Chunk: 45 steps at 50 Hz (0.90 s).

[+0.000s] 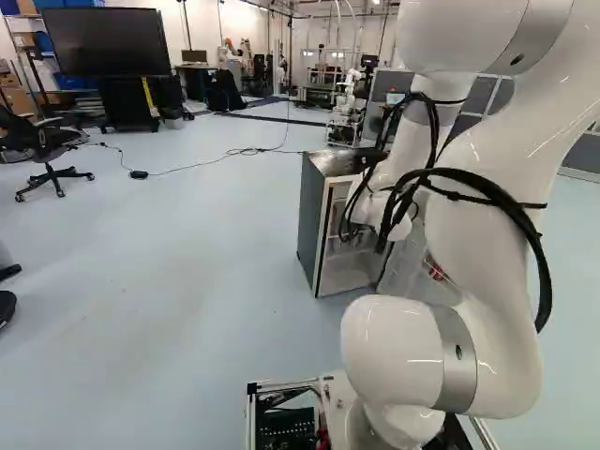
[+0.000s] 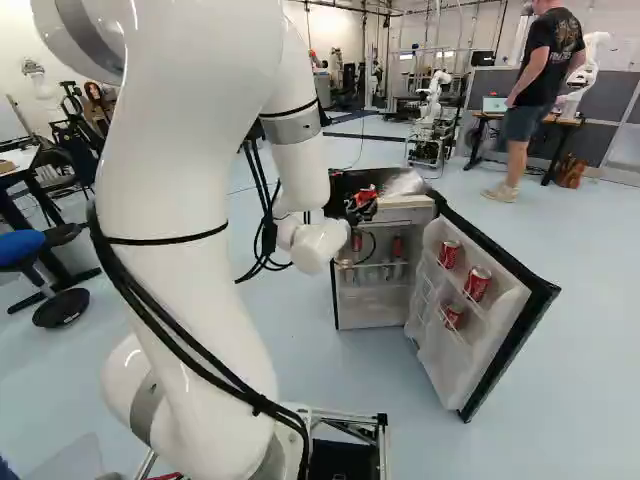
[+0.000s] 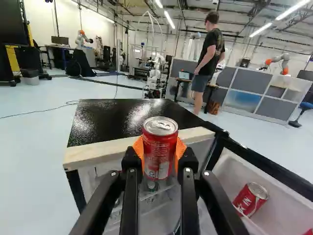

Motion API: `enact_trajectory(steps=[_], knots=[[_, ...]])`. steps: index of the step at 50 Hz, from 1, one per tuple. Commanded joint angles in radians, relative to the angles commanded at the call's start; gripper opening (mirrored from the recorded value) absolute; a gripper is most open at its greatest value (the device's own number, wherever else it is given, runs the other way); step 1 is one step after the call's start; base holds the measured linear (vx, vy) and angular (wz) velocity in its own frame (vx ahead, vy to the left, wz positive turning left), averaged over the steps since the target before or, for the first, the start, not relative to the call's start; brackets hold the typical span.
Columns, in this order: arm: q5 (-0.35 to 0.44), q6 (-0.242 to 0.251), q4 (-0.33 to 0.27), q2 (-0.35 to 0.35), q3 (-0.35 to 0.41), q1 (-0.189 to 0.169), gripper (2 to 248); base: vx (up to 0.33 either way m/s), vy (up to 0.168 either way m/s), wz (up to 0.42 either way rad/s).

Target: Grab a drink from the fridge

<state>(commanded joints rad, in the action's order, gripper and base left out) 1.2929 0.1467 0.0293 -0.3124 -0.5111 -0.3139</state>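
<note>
In the right base view my gripper (image 2: 356,210) is at the height of the fridge's top, holding a red can (image 2: 366,196). The wrist view shows the gripper (image 3: 160,152) with its orange pads against both sides of that upright can (image 3: 159,147), which stands out before the wooden front edge of the fridge top (image 3: 117,117). The fridge (image 2: 372,318) is open, its door (image 2: 440,350) swung out. Red cans (image 2: 477,283) sit in the door racks, and others (image 2: 397,247) stand inside on a shelf. The arm hides the gripper in the left base view.
A cable (image 1: 202,161) runs over the floor beyond the fridge. An office chair (image 1: 47,155) and a large screen (image 1: 108,42) are at the left of the left base view. Another robot (image 2: 432,105) stands farther back, and a desk (image 2: 545,125) lies beyond the open door.
</note>
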Motion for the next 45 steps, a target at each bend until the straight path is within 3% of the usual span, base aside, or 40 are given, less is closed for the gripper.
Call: enact_trajectory(steps=[45], knots=[[0.000, 0.000, 0.000, -0.105, -0.134, 0.062, 84, 0.000, 0.000, 0.000]])
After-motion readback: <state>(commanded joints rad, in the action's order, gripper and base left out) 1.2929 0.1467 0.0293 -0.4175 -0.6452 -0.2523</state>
